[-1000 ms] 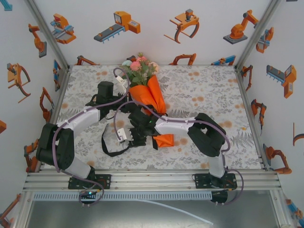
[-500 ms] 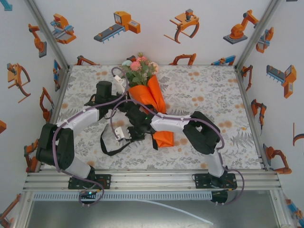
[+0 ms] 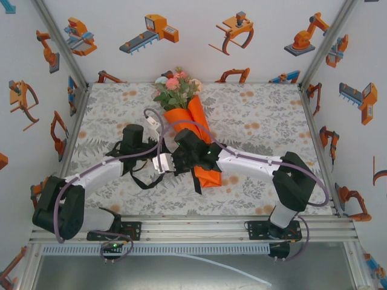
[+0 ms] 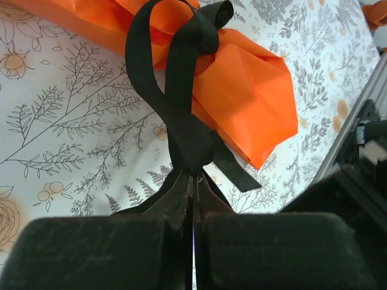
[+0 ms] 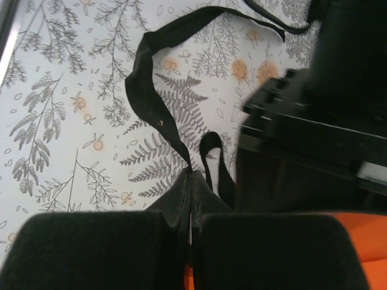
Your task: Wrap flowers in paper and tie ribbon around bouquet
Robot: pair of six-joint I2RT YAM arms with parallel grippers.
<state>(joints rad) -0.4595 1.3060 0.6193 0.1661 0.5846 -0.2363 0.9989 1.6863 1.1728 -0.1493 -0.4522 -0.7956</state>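
Observation:
The bouquet lies on the tablecloth, an orange paper (image 3: 192,119) cone with the flowers (image 3: 177,86) showing at its far, wide end. The black ribbon (image 4: 181,90) loops over the cone's narrow end (image 4: 248,90). My left gripper (image 4: 193,174) is shut on one strand just short of the cone, to its left (image 3: 156,156). My right gripper (image 5: 192,173) is shut on another strand, whose slack (image 5: 145,90) curls away over the cloth. In the top view the right gripper (image 3: 168,168) sits just nearer than the left, and a ribbon loop (image 3: 140,179) trails left of both.
The left arm's black wrist (image 5: 338,90) crowds the right gripper's right side. A loose ribbon tail (image 3: 197,185) lies by the cone's tip. The aluminium rail (image 3: 193,226) runs along the near table edge, with printed walls on the other three sides.
The left wrist has come nearer and its elbow has dropped toward the near-left corner. The right arm has stretched out, elbow swinging right. The right gripper rose, and the ribbon loop has shrunk.

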